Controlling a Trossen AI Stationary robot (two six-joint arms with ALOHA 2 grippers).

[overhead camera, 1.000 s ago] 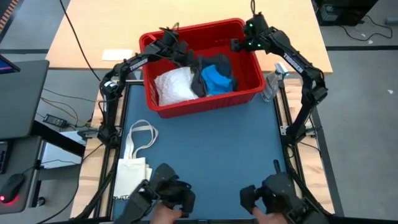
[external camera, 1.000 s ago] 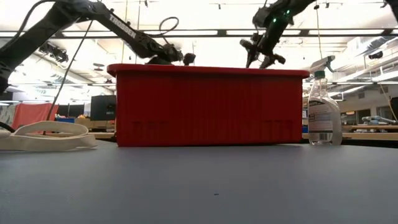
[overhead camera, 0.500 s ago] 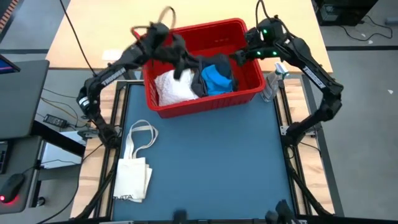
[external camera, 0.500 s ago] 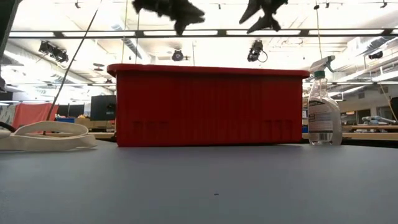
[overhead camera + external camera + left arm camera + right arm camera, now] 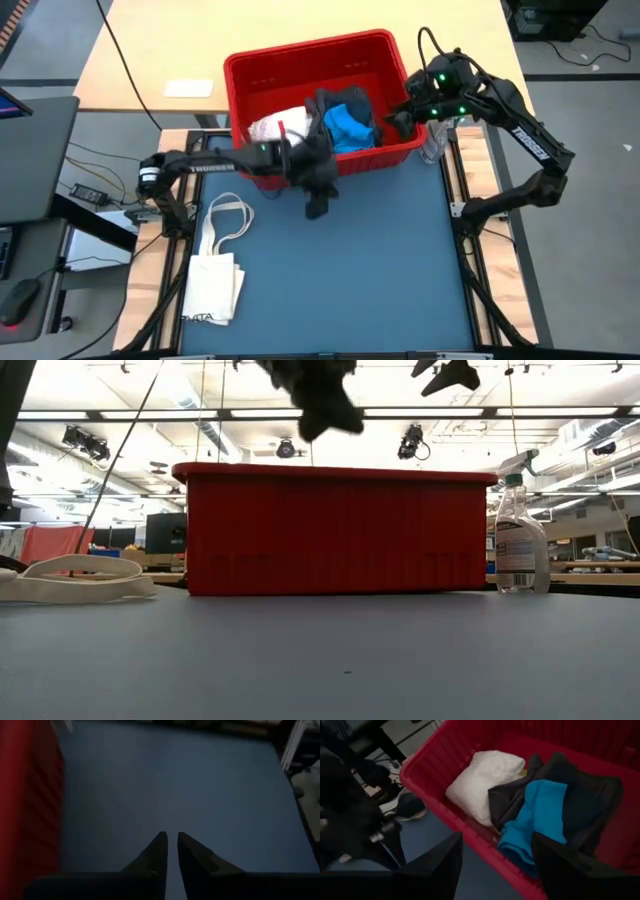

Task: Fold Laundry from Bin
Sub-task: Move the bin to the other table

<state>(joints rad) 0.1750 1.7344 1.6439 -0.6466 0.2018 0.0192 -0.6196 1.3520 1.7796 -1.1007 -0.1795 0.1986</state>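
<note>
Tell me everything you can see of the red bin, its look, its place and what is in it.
The bin is a large rectangular basket of red plastic with ribbed sides and a thick rim. It stands upright at the far end of the blue table, open at the top. Inside lie a white cloth, a bright blue cloth and dark cloths, piled loosely. A spray bottle stands beside it. The right gripper hovers open at its side wall.

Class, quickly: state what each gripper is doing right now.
Left gripper: nearly closed, empty, above the table's mat.
Right gripper: open, empty, at the red bin.
</note>
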